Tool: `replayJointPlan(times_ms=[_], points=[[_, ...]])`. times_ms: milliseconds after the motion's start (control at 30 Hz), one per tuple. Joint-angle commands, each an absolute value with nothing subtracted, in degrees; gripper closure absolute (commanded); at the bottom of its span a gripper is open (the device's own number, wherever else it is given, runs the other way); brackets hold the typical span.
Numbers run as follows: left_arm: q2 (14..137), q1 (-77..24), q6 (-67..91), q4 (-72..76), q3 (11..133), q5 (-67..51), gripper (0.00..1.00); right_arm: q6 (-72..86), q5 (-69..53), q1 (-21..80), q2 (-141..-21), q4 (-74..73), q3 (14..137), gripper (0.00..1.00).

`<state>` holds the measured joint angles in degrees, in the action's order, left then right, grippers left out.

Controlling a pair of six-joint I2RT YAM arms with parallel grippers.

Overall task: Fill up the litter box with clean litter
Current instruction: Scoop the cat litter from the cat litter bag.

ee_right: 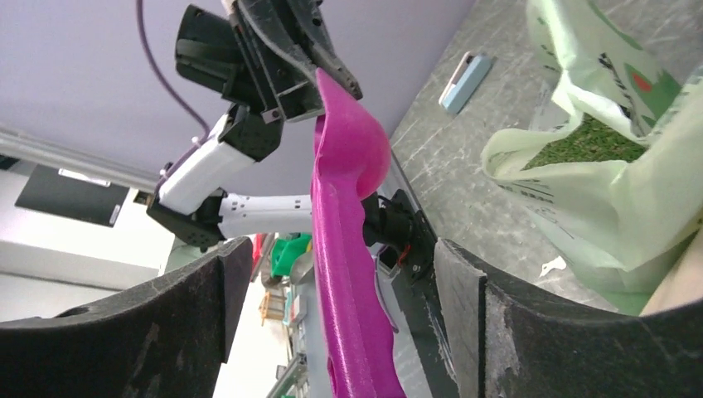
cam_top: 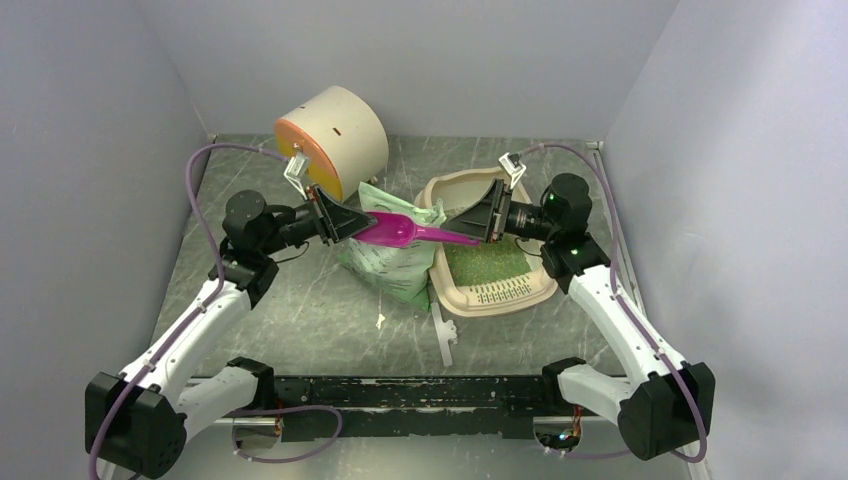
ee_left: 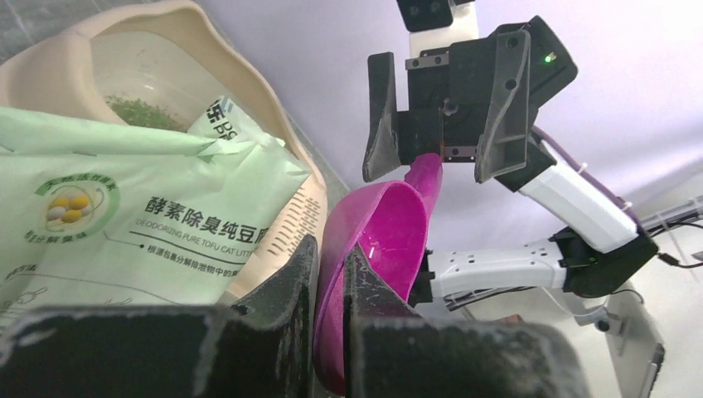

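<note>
**Left gripper (ee_left: 332, 253).** The fingers are pinched on the bowl rim of the magenta scoop (ee_left: 381, 224), and this pinch alone carries it. The bowl looks empty. Hazard: the grip sits at one end, on thin curved plastic, so a bump could make the scoop pivot or slip.

**Right gripper (ee_right: 336, 265).** The fingers are spread. The scoop handle runs between them with a gap on each side. Hazard: closing off-centre would push the handle sideways against the left pinch. Releasing the left pinch before the right fingers seat would probably drop the scoop.

**Below both sets of fingers.** The light-green bag (cam_top: 390, 262) lies here with its mouth open. A falling scoop could strike it and spill granules onto the table (cam_top: 300, 320).

**Under and beyond the right fingers.** The litter box (cam_top: 440, 285) sits here, with clean litter (cam_top: 490, 262) covering part of its floor. A low swing could nudge its rim.
</note>
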<state>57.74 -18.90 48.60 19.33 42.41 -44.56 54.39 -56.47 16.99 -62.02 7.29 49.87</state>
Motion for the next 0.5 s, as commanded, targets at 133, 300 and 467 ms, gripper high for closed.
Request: replayJointPlan(times_ms=[133, 300, 467], points=[[58.4, -18.5, 51.3, 26.5, 44.9, -49.0, 0.95, 69.7, -60.5, 17.7, -61.6, 30.3, 44.3, 0.33], [57.6, -18.5, 51.7, 28.4, 42.9, -47.3, 0.95, 64.1, -58.1, 20.3, -62.2, 21.4, 47.5, 0.39], [57.8, -18.5, 51.5, 28.8, 42.3, -47.3, 0.95, 68.3, -59.1, 23.1, -64.9, 28.5, 48.1, 0.56]])
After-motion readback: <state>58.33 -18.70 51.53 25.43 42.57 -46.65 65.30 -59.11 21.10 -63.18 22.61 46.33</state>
